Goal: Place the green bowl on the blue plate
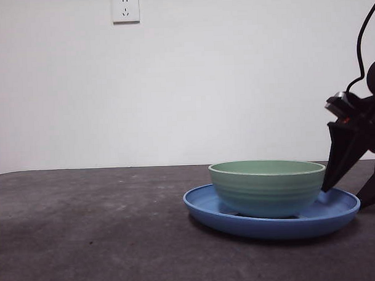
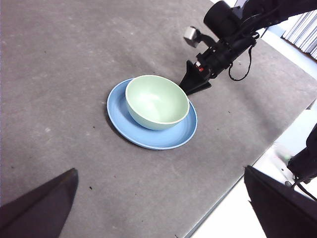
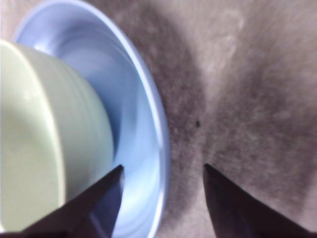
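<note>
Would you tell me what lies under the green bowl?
The green bowl sits on the blue plate, which rests on the table. The bowl covers the plate's centre.

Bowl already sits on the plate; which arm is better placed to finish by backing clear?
Right. The right gripper, jaws open, straddles the blue plate rim beside the green bowl.

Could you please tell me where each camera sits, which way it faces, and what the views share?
Front view: low at table height, facing a white wall; right gripper enters at the right edge.
Left wrist view: high, looking down; left gripper open at the bottom.
Right wrist view: close by, right gripper open astride the plate's rim.
All share the pale green glossy bowl resting on the wide blue plate.
</note>
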Controlling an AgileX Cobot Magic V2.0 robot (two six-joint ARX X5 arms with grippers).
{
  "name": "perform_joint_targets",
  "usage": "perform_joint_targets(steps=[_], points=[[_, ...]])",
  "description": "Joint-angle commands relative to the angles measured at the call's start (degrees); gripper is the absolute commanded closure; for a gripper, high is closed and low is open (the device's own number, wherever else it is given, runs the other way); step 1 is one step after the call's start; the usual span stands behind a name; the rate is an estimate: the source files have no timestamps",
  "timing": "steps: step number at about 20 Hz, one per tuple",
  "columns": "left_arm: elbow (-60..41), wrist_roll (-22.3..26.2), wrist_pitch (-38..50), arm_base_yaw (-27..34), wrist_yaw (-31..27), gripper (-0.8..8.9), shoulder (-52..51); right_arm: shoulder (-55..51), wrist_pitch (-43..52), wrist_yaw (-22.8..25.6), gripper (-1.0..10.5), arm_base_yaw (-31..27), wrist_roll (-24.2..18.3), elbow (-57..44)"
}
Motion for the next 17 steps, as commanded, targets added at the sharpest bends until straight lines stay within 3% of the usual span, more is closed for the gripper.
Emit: perform_joint_targets(steps=[1,6,17], points=[[0.6,-0.1,0.3,-0.3,-0.3,2.47,0.2,1.7,0.9,-0.3,7.7,0.9,-1.0,1.0],[0.6,-0.1,0.3,-0.3,-0.3,2.47,0.2,1.8,1.3,2.2,9.4,1.6,-0.5,1.0],[0.6,-0.1,0.3,-0.3,-0.3,2.47,0.2,1.6,-1.8,2.6,9.4,2.6,3.5,5.2]])
